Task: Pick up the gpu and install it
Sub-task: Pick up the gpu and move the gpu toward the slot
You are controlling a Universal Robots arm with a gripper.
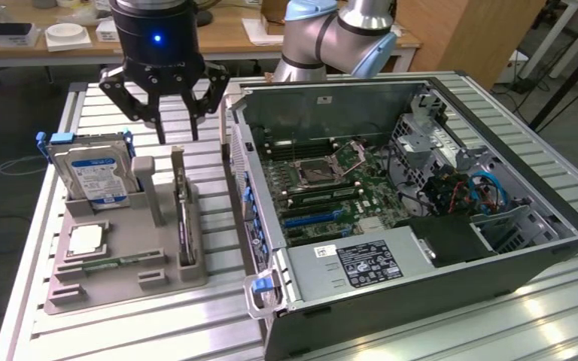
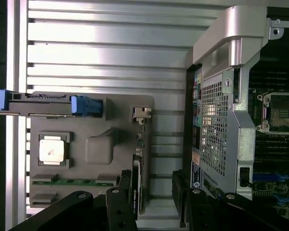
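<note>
hand: black robot hand [image 1: 175, 129] open, empty | below hand: thin dark gpu card [image 1: 183, 218] upright in grey plastic tray [image 1: 118, 287] | task: nothing picked up or installed yet

Gpu [image 1: 183, 218] — thin, flat, dark card, seen almost edge-on in the exterior view. Stands upright on one long edge, seated in a narrow slot of the grey holder [image 1: 108, 289]. Sits on the holder's side nearest the open computer case [image 1: 420, 301], just beside that case yet apart from it. Runs lengthwise along the holder, roughly parallel to the case's near wall. Not lifted, not tilted, nothing gripping it. Appears from the wrist view as a slim dark strip [image 2: 137, 183] between the slot's grey walls — a small silver metal bracket at one end.
</note>
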